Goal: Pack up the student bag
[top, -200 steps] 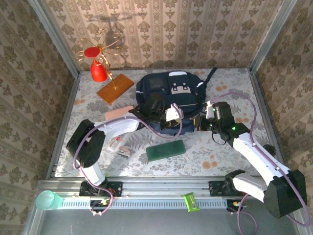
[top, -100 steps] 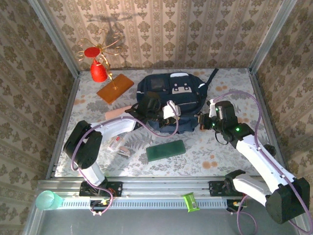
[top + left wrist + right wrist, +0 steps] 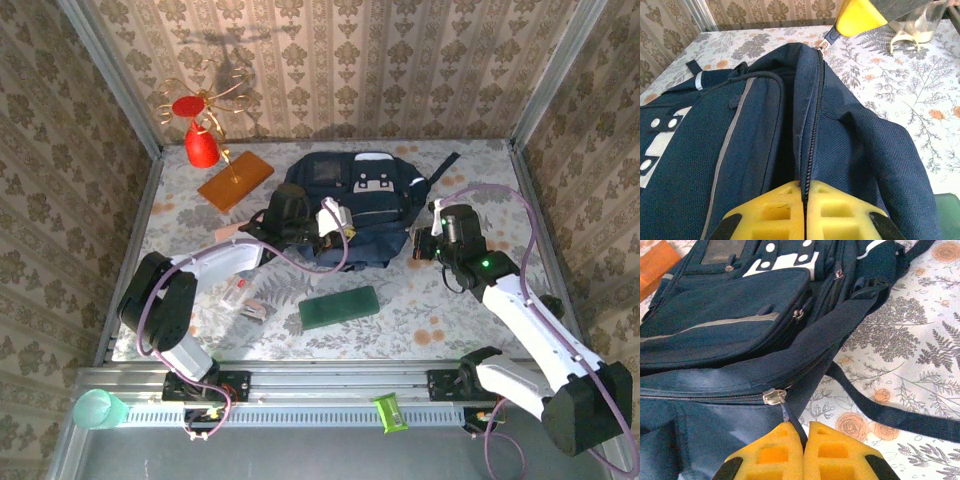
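Student bag (image 3: 365, 195) lies flat at the back centre of the bench (image 3: 450, 320), white patch side up, a dark strap (image 3: 890, 415) trailing off its right end onto the floral cover.

Left claw (image 3: 804, 200): yellow pads pressed together, pinching the bag's navy fabric right on the zip line. The zip runs straight away from the pads along the ridge of the bag. At its far end a yellow finger (image 3: 860, 15) of the other claw sits at the pull.

Right claw (image 3: 805, 437): pads closed tight on the dark zip pull (image 3: 790, 420), which leads up to the silver slider (image 3: 774, 396) just beyond the fingertips. The slider sits on the long zip along the bag's near edge. Front pockets and the white patch with its dots lie beyond it.

From the top view, the left arm reaches across to the bag's left near corner. The right arm comes in from the right and meets the bag at its right near corner. Both claws are well above the bench, against the bag.

Other items:
- A green flat case (image 3: 339, 307) lies on the bench in front of the bag, apart from it.
- An orange board (image 3: 235, 180) sits to the bag's left, near the back.
- A red lamp shade hangs from a gold stand on the board, by the back left corner.
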Available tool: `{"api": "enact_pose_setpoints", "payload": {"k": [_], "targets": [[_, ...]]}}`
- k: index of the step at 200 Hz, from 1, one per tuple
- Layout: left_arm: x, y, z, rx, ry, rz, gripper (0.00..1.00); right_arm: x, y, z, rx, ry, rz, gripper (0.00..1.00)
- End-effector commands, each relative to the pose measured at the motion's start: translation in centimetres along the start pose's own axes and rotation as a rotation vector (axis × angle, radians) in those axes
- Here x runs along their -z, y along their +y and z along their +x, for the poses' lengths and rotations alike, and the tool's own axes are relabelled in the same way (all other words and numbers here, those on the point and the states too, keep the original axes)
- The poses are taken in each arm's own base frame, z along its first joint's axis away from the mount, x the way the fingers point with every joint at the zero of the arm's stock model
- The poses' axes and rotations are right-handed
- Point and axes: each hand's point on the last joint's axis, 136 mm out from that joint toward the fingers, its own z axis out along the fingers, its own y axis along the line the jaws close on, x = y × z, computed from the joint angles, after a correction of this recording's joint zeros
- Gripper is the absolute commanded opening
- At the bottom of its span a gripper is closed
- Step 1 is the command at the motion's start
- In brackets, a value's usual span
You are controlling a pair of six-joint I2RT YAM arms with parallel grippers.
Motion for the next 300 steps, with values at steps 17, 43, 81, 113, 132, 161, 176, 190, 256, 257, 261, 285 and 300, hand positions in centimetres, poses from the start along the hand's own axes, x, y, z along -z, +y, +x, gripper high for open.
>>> {"api": "enact_pose_setpoints", "payload": {"k": [17, 43, 81, 113, 132, 161, 176, 190, 256, 257, 261, 285, 300], "targets": [[2.6, 5.2, 0.4, 0.016, -0.004, -0.164, 0.00, -0.1, -6.4, -1.6, -0.068, -0.054, 0.275, 0.00], [2.8, 5.9, 2.1, 0.040, 0.020, -0.192, 0.00, -1.1, -4.5, -1.8, -0.070, -0.044, 0.169, 0.00], [2.8, 6.8, 3.9, 0.073, 0.070, -0.234, 0.02, -0.7, -2.3, -2.5, -0.055, -0.085, 0.041, 0.00], [1.4, 5.2, 3.1, 0.028, 0.113, -0.191, 0.35, 0.4, 2.0, -3.5, -0.047, -0.125, -0.178, 0.00], [0.1, 3.5, 1.6, -0.031, 0.133, -0.164, 0.46, 0.9, 4.2, -3.8, -0.036, -0.132, -0.265, 0.00], [-1.4, 1.7, -1.3, -0.034, 0.106, -0.121, 0.57, 1.2, 6.4, -3.8, -0.015, -0.134, -0.325, 0.00], [-1.9, 1.2, -2.7, -0.009, 0.077, -0.101, 0.61, 1.2, 7.2, -3.8, -0.010, -0.133, -0.342, 0.00], [-2.5, 0.6, -3.1, 0.005, 0.071, -0.077, 0.63, 1.0, 7.6, -3.8, -0.008, -0.132, -0.351, 0.00], [-6.4, -1.0, 0.4, -0.009, 0.240, -0.008, 0.65, 0.9, 7.9, -3.3, -0.011, -0.130, -0.357, 0.00], [-6.5, -1.1, 0.4, -0.009, 0.242, -0.006, 0.65, 0.9, 7.9, -3.3, -0.011, -0.130, -0.358, 0.00], [-6.7, -1.1, 0.5, -0.009, 0.246, -0.002, 0.64, 0.9, 7.9, -3.3, -0.012, -0.131, -0.357, 0.00], [-7.7, -1.0, 1.2, 0.004, 0.275, 0.009, 0.60, 0.9, 7.9, -3.2, -0.018, -0.133, -0.357, 0.00], [-7.8, -0.9, 1.6, 0.011, 0.292, 0.011, 0.45, 0.7, 7.5, -3.0, -0.022, -0.132, -0.335, 0.00]]}}
